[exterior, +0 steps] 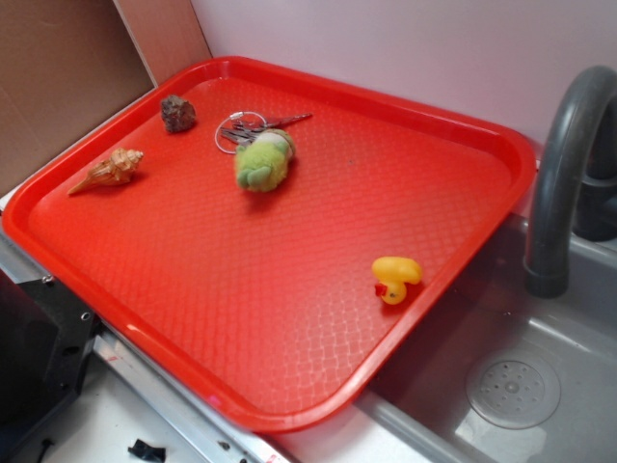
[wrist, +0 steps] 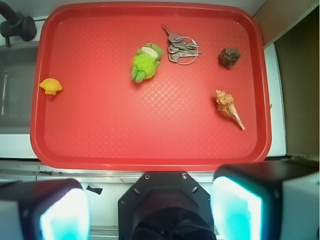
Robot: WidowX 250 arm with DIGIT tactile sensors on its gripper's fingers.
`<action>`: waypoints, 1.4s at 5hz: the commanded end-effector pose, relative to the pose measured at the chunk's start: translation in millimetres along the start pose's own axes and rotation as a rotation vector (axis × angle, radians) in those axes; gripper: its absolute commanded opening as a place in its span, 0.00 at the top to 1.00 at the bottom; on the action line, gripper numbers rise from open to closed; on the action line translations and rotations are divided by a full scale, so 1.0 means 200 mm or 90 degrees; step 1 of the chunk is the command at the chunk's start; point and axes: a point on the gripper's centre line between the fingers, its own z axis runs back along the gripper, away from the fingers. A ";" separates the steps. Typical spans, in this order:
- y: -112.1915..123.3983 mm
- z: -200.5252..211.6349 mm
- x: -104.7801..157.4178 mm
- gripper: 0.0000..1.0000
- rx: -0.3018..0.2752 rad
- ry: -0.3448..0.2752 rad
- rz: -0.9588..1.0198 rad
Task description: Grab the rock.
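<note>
No readable text, label or number appears anywhere (both views checked).

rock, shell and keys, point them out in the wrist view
rock (wrist: 229, 57), wrist view, centre of the dark lump
shell (wrist: 227, 107), wrist view, on the wide spiral body
keys (wrist: 182, 49), wrist view, on the bunched keys at the ring
</note>
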 end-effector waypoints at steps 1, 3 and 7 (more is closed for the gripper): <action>0.00 0.00 0.00 0.00 0.000 0.000 0.000; 0.22 -0.16 0.15 0.00 -0.059 -0.078 0.239; 0.70 -0.64 0.57 0.00 0.027 -0.155 0.375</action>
